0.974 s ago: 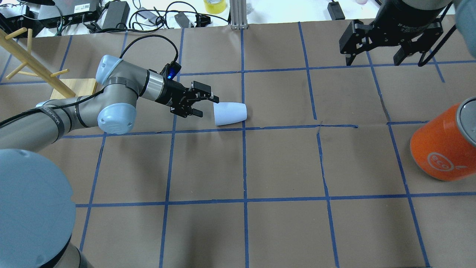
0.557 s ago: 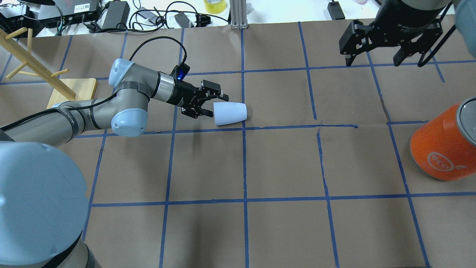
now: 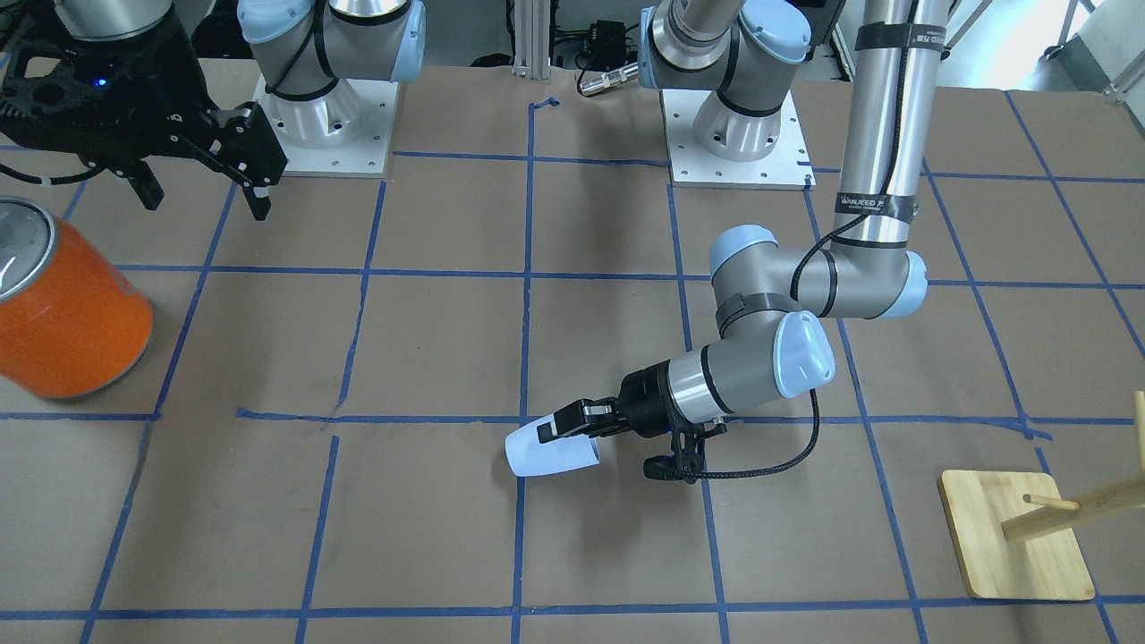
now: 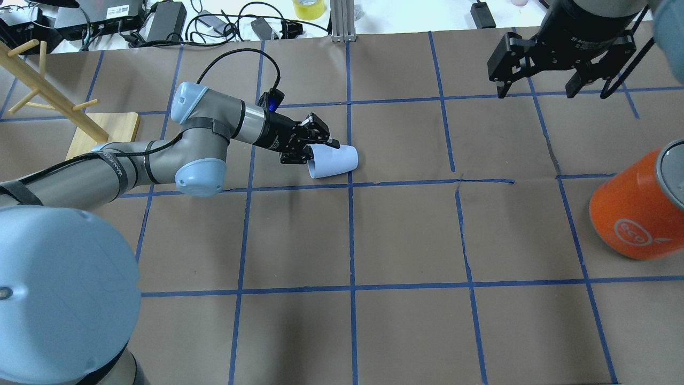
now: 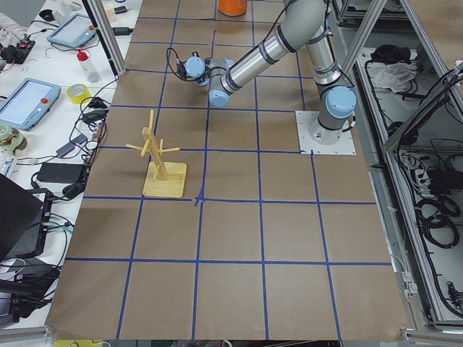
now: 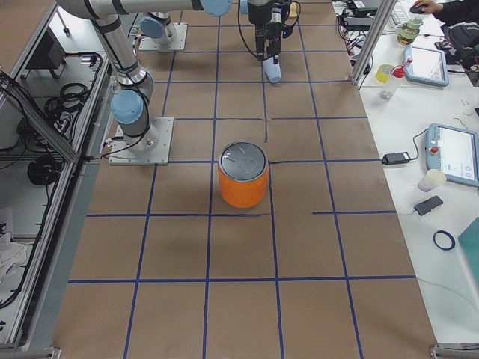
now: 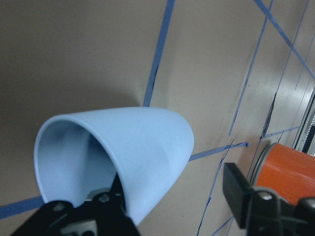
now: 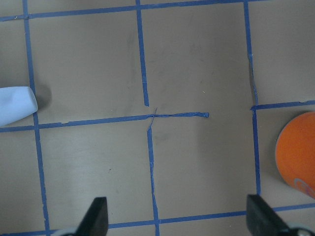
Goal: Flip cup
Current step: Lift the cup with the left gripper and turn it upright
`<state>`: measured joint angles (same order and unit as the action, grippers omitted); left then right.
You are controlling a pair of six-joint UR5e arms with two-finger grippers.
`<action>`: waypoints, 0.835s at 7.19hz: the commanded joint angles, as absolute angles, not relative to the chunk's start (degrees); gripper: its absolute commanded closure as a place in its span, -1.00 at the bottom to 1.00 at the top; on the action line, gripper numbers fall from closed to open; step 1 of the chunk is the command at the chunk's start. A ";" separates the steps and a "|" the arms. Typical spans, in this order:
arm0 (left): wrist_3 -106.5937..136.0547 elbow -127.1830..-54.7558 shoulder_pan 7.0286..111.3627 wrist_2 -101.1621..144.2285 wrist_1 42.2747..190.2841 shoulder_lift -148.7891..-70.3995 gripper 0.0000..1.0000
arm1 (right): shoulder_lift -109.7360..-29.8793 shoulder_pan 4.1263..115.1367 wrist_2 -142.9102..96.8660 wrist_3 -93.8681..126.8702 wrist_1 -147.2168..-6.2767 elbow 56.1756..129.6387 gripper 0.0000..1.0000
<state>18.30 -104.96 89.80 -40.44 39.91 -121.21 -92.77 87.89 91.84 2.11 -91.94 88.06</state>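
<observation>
Your left claw (image 4: 320, 151) is partly spread, one finger inside the mouth of the cup (image 4: 336, 160), the other outside, clear of its wall; the cup lies sideways on the desk (image 4: 406, 230); your right claw (image 4: 537, 90) hangs wide, empty.

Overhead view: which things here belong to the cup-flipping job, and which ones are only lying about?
Belong to the job:
- the cup, lying on its side
- the left gripper, open, one finger inside the cup's mouth

Only lying about:
- the orange can
- the wooden peg stand
- the cables beyond the table's far edge
</observation>
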 commanded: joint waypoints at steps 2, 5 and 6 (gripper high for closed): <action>27.12 -101.88 90.09 -40.43 39.29 -118.93 1.00 | -92.81 87.89 91.84 2.11 -91.93 88.59 -1.00; 31.82 -98.36 90.00 -47.14 39.28 -116.20 1.00 | -93.25 87.89 91.85 2.11 -91.93 88.86 -1.00; 30.86 -97.13 89.91 -51.81 41.11 -115.76 1.00 | -93.25 87.89 91.85 2.11 -91.93 88.94 -1.00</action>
